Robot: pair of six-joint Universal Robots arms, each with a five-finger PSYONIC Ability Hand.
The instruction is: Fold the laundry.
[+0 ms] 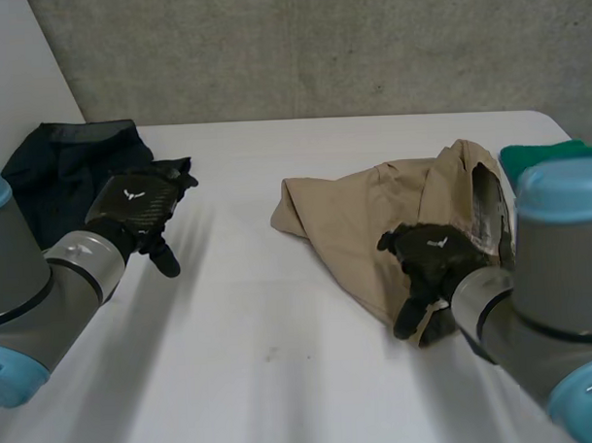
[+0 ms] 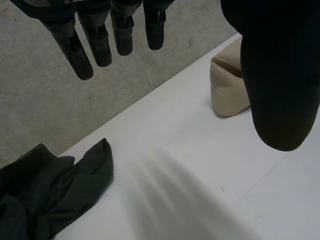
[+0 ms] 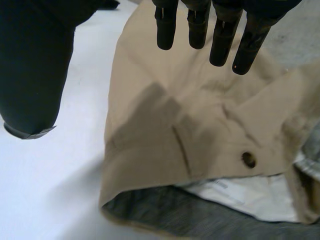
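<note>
I have the tan garment (image 1: 373, 209), trousers or shorts by its waistband, lying crumpled on the right half of the white tabletop (image 1: 281, 358). The right robot hand (image 1: 433, 256) hangs over the garment's near end with fingers straight and thumb spread wide, holding nothing; I cannot tell whether it touches the cloth. Under its palm the waistband (image 3: 165, 172) gapes open beside a dark button (image 3: 248, 159), showing grey lining and a white label (image 3: 240, 192).

The left robot hand (image 1: 130, 213) hovers above bare tabletop on the left, fingers straight and empty. It is just beside a dark garment (image 1: 65, 166) bunched at the far left corner. A green cloth (image 1: 542, 157) lies at the far right edge.

I judge the tan cloth to be light, soft and limp. It should sag and trail when lifted, and slide easily over the smooth top. The waistband looks the thickest and firmest part, so its two ends seem the best places to pinch before spreading it flat.
</note>
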